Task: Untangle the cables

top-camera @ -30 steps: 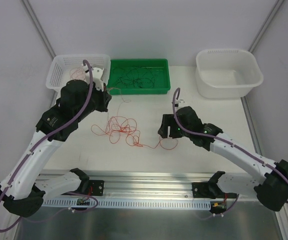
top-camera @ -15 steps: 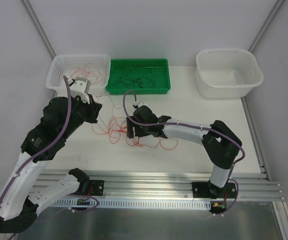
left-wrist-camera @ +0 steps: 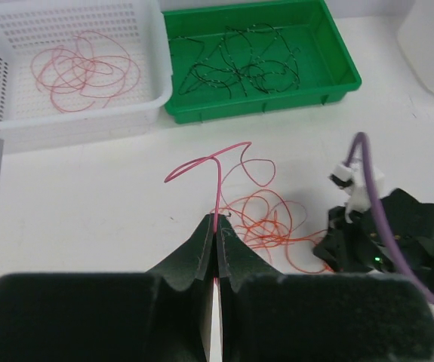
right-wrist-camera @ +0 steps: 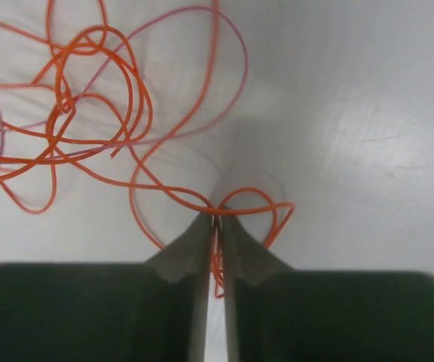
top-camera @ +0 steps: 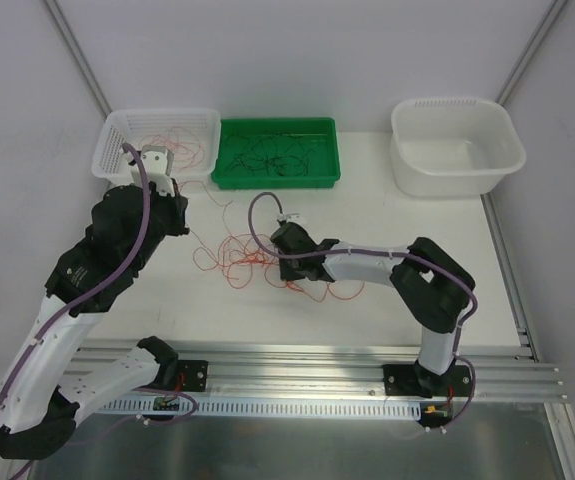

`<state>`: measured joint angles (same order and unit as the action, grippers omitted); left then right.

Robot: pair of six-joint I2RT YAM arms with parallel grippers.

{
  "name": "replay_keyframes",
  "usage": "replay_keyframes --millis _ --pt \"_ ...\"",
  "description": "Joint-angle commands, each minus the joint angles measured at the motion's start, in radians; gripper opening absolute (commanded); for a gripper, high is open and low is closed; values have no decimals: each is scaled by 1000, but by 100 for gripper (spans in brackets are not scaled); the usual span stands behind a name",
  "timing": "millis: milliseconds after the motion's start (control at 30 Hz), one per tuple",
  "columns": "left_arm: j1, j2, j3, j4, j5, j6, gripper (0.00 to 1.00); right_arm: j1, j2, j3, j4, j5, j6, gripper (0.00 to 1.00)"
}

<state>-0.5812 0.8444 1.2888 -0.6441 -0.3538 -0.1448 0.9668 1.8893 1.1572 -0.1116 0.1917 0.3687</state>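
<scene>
Where cables (top-camera: 235,252) sprawl: white table (top-camera: 417,225) | grey walls (top-camera: 297,50) | aluminium rail (top-camera: 297,360) at near edge

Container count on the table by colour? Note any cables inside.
White: 2, mesh basket holding pink cable, and tub
Green: 1, tray holding black cables
Total: 3
</scene>
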Motion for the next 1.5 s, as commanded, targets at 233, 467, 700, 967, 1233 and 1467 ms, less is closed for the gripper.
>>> replay_keyframes --millis 233,467,700,967,1233,1467 --pt "23 64 75 -5 -375 125 0 -373 -519 -379 -149 92 -46 1" --pt "191 105 21 -2 -436 136 0 -726 -829 -367 -286 -49 -99 1" --pt "411 127 -20 -3 -441 132 0 -896 -914 -252 -378 -136 -126 1" --pt "419 94 7 -3 -166 62 0 -808 -810 -249 -359 -301 -171 2" --pt "419 33 -65 -2 42 44 0 -574 -668 -222 -401 -86 -182 56" --pt "419 -10 -91 -2 131 22 0 -303 -636 -151 -295 -32 -160 59"
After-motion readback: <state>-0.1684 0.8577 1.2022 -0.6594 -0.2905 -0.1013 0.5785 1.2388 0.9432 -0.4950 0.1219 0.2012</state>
